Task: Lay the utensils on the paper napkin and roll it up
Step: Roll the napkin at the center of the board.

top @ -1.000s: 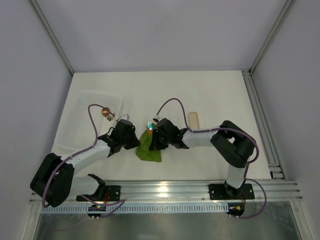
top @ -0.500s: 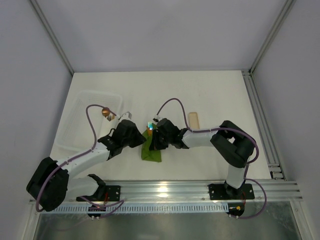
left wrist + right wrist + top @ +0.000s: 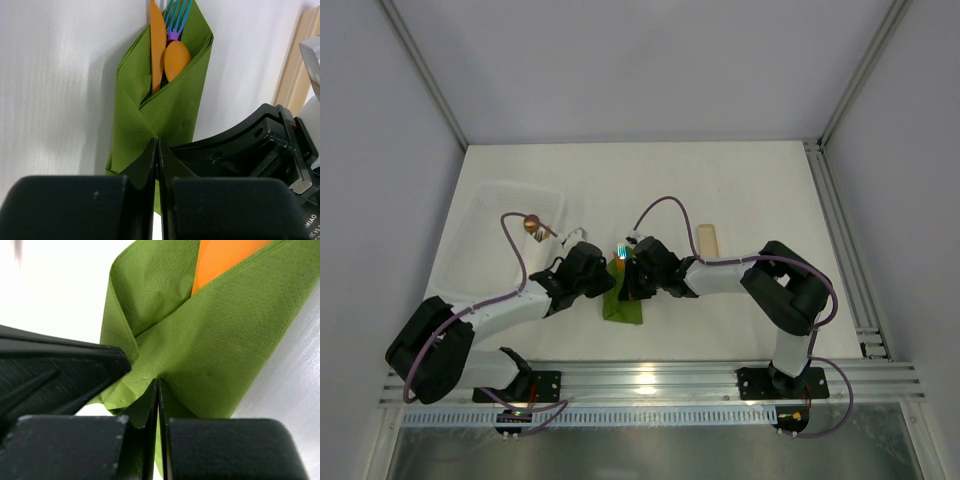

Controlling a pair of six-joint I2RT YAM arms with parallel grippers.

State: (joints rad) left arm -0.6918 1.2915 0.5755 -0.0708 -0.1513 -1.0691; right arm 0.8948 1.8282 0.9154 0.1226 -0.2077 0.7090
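Over the last second the left arm has swung in toward the middle of the desk. Its left pincer now sits right against the near-left side of the paper napkin, whereas a moment ago it stood just beside it. From above, the green sheet looks narrower than it did, its left flap drawn over toward the right. I read that as the roll being well under way.

The wrap already encloses the utensils. An orange knife, an orange spoon and the iridescent fork poke out of the far end of a folded pocket, and the bundle lies on the desk between the two arms.

Both pincers are pressed fully together. The left one has no gap between its fingers, and their tips meet the napkin's middle. The right pincer is likewise shut, its tips set at the point where two folds of paper converge. From this close and this low I cannot tell whether either one has a layer of paper nipped between its fingers or is only pushing on it. The right arm has hardly moved, so it seems to be pinning the bundle while the left does the folding.

The clear tray stands well apart on the left.
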